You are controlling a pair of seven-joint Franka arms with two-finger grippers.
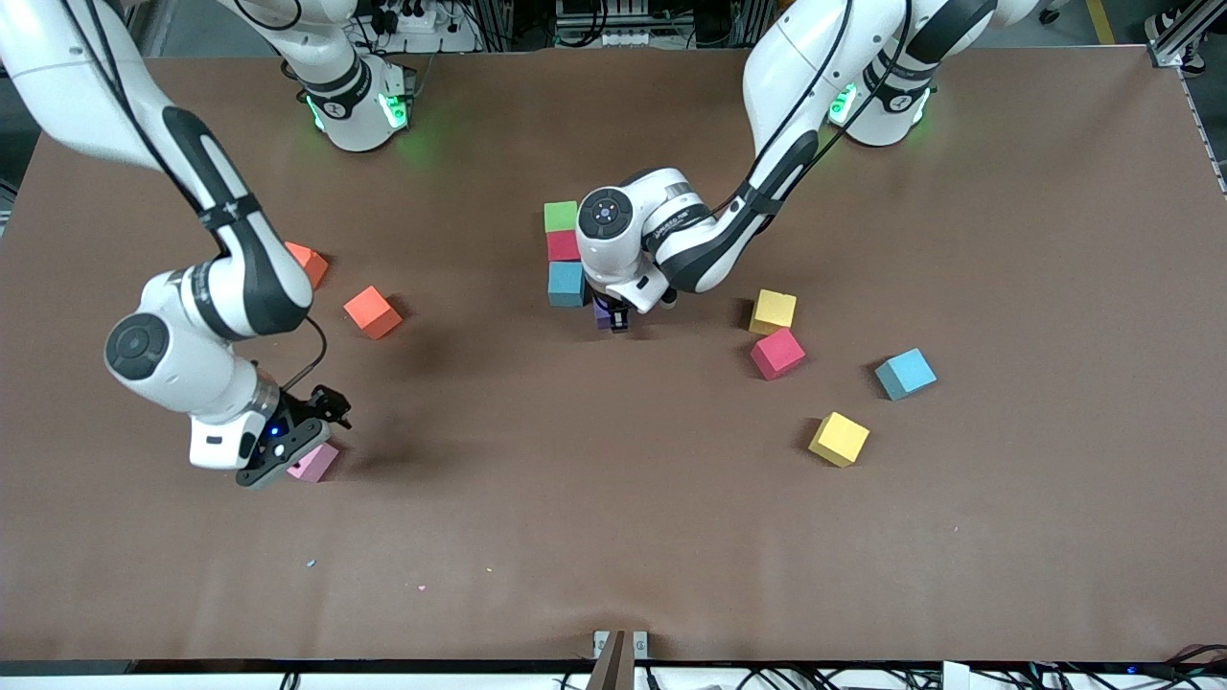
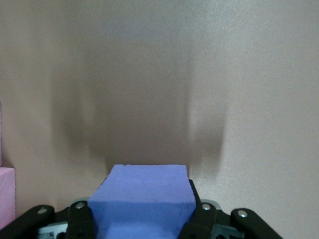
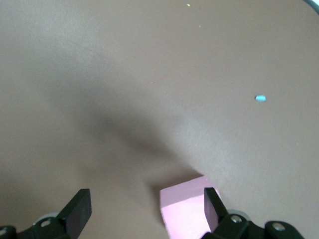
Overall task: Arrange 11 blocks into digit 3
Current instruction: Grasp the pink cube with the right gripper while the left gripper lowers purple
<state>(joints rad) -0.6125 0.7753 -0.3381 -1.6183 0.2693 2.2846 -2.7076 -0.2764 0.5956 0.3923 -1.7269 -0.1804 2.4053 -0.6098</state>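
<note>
A green block (image 1: 561, 216), a red block (image 1: 563, 245) and a light blue block (image 1: 566, 284) stand in a column at mid-table. My left gripper (image 1: 613, 316) is down beside the light blue block, shut on a purple block (image 1: 601, 311). That purple block (image 2: 142, 199) fills the gap between the left gripper's (image 2: 142, 221) fingers. My right gripper (image 1: 299, 455) stands open well above a pale pink block (image 1: 316, 465). The pink block (image 3: 182, 211) lies on the table, below the right gripper's (image 3: 145, 209) fingers.
Two orange blocks (image 1: 372, 311) (image 1: 309, 264) lie toward the right arm's end. Toward the left arm's end lie a yellow block (image 1: 773, 311), a deep pink block (image 1: 777, 353), a light blue block (image 1: 904, 373) and another yellow block (image 1: 839, 438). A pink edge (image 2: 6, 196) shows beside the purple block.
</note>
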